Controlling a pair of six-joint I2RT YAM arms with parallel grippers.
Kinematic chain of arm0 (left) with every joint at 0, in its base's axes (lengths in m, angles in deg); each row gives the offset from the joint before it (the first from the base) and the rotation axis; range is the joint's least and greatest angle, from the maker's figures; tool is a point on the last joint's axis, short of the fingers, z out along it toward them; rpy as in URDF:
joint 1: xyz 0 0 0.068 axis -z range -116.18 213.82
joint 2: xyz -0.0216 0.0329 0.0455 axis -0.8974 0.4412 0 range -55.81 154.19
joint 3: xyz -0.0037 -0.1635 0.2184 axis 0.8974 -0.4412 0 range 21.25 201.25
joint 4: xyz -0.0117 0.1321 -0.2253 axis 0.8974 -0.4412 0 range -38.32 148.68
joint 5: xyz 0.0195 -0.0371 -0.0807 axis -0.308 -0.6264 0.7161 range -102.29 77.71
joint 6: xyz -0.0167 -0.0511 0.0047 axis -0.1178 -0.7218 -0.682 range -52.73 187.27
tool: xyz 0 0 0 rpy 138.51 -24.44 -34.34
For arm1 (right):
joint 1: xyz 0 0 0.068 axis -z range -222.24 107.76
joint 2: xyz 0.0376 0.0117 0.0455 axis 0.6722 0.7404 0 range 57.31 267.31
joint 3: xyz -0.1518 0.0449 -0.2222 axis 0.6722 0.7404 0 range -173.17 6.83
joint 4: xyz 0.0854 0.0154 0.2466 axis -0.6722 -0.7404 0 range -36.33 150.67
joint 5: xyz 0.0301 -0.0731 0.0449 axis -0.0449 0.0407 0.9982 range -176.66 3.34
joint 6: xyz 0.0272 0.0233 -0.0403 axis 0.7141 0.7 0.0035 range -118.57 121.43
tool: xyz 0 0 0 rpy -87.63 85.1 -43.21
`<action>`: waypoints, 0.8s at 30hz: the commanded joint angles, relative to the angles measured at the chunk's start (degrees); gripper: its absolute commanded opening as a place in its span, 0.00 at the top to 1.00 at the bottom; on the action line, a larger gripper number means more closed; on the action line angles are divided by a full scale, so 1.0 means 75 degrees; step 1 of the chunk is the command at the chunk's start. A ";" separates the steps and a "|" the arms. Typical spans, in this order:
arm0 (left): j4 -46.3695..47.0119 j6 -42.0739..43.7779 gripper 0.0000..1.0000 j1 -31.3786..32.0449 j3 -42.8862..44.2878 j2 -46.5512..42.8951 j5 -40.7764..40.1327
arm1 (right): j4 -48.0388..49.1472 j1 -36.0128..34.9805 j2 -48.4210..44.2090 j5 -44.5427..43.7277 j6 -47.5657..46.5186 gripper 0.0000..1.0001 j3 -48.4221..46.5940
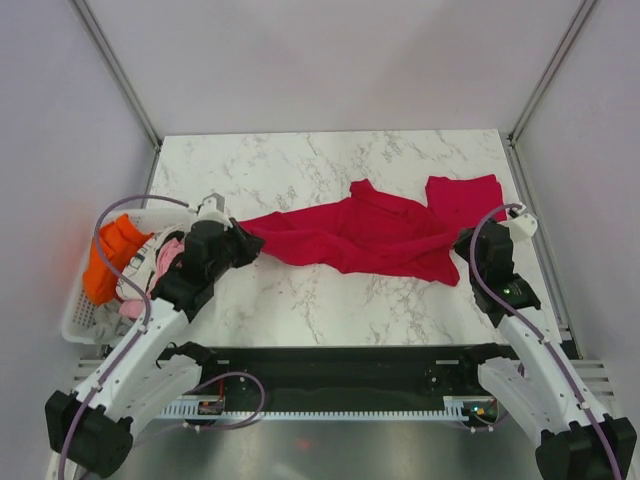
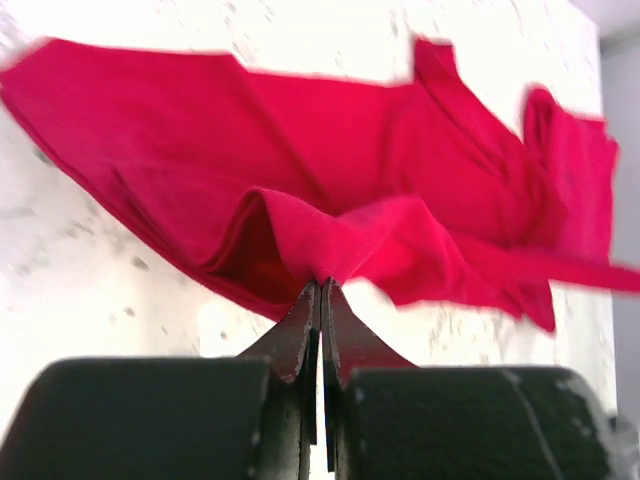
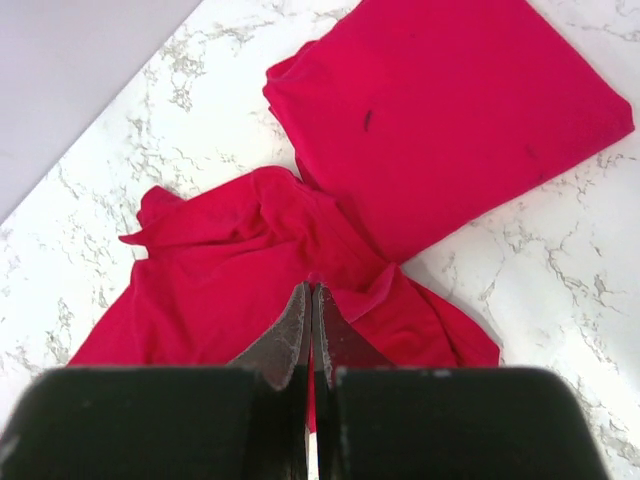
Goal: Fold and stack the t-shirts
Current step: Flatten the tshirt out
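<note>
A: L gripper (image 2: pixel 321 285)?
B: Clenched on the loose t-shirt (image 1: pixel 350 235), at the end nearest the basket (image 1: pixel 75 310).
A: R gripper (image 3: pixel 308 288)?
B: Pinching that shirt's other end, well apart from the basket. Cloth's rumpled, stretched btwn the two on the marble table (image 1: pixel 300 170).
A: 2nd shirt?
B: Folded t-shirt (image 1: pixel 465 195) lies flat, farthest from the basket, touching the loose one's far end.
</note>
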 commanded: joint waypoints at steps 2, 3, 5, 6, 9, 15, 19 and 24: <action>-0.0497 -0.0669 0.98 0.1179 -0.1599 -0.1064 -0.0234 | -0.0184 0.0008 -0.0470 -0.0294 0.0146 1.00 -0.0006; -0.0520 -0.0868 0.98 0.1460 -0.1848 -0.1090 -0.0351 | -0.0289 0.0008 -0.0529 -0.0294 0.0227 1.00 0.0053; -0.0473 -0.1489 0.91 0.2420 -0.2398 -0.0869 -0.0817 | -0.0360 0.0008 -0.0705 -0.0306 0.0345 1.00 0.0229; -0.0473 -0.1630 0.80 0.2725 -0.2471 -0.0763 -0.0995 | -0.0395 0.0008 -0.0763 -0.0306 0.0392 1.00 0.0276; -0.0590 -0.1889 0.45 0.3454 -0.2413 -0.0644 -0.1453 | -0.0454 0.0008 -0.0928 -0.0200 0.0521 1.00 0.0382; -0.1514 -0.1889 0.14 0.3502 -0.1676 -0.0739 -0.2330 | -0.0665 0.0008 -0.1022 -0.0212 0.0346 1.00 0.0311; -0.2195 -0.1773 0.18 0.3058 -0.1078 -0.0259 -0.2930 | -0.0665 0.0008 -0.0917 -0.0200 0.0299 1.00 0.0323; -0.2056 -0.1573 0.33 0.2051 -0.0738 0.0128 -0.2543 | -0.0502 0.0020 -0.0647 -0.0048 0.0240 1.00 0.0265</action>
